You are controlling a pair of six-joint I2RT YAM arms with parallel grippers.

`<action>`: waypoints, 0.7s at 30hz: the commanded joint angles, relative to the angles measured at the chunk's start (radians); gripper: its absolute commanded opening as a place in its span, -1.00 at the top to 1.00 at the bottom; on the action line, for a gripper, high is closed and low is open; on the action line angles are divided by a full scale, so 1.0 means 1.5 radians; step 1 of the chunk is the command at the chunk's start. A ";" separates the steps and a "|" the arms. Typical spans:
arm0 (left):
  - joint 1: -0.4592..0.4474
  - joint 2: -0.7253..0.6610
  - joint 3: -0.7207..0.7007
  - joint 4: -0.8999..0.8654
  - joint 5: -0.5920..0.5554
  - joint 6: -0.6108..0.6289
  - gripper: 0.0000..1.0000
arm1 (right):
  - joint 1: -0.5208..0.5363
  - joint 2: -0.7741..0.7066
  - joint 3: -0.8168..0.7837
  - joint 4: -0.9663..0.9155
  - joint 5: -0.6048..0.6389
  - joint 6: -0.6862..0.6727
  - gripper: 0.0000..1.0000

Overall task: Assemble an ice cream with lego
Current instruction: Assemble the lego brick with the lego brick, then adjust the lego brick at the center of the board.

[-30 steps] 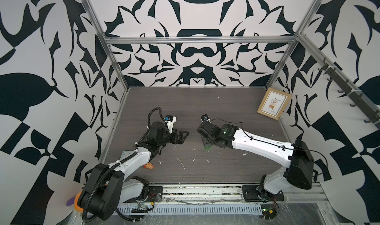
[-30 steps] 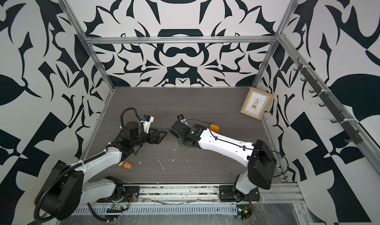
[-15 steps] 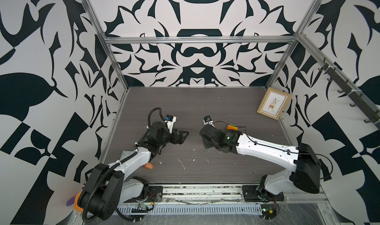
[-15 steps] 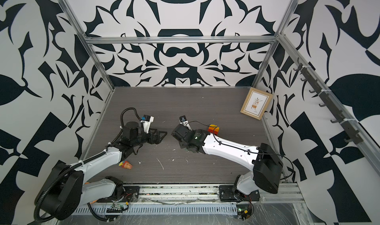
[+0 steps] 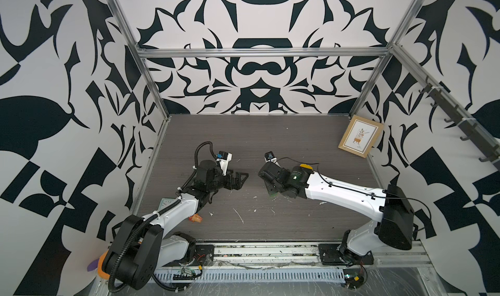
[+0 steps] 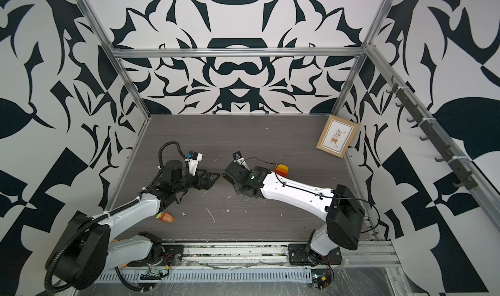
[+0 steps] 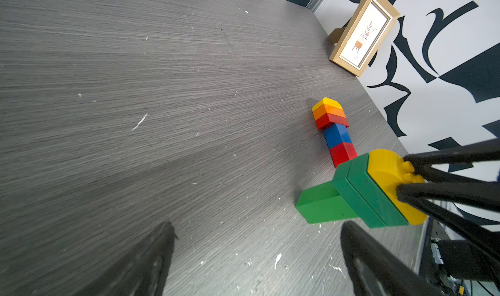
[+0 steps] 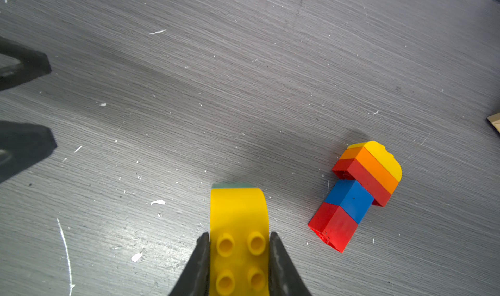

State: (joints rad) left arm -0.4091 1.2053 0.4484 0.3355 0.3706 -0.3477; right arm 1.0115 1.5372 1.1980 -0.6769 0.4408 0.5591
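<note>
Two lego builds: red-blue-orange-yellow stack lying on bench; green-yellow stack nearby, clamped at yellow dome in right pincer. Empty left pincer wide. Probably placing step. Next: gentle set-down, then release.

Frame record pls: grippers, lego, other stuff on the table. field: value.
left gripper: open, empty, pointing toward the right gripper
right gripper: shut on green stack, at its yellow dome
green stack: dome, wide green bricks, narrow green stem; stem end low by table, contact unclear
rainbow stack: yellow, orange, red, blue, red; lying on its side on table, free
frame: leaning at far right wall
wrapper: on table beside left arm
</note>
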 commanded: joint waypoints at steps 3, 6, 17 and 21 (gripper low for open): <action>-0.001 -0.010 -0.005 -0.004 -0.001 0.003 -0.98 | 0.000 -0.001 -0.008 -0.040 -0.034 -0.007 0.49; -0.001 -0.010 -0.005 -0.004 0.000 0.003 -0.98 | 0.000 -0.008 -0.010 -0.027 -0.043 -0.006 0.41; -0.001 -0.021 -0.006 -0.009 -0.004 0.004 -0.99 | 0.000 0.000 -0.005 -0.013 -0.063 -0.012 0.15; -0.001 -0.021 -0.007 -0.009 -0.005 0.005 -0.99 | 0.000 -0.005 -0.009 -0.015 -0.056 -0.009 0.09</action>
State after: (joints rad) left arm -0.4091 1.1904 0.4484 0.3313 0.3641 -0.3470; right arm 1.0096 1.5421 1.1862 -0.6857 0.3576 0.5453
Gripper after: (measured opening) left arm 0.992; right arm 0.452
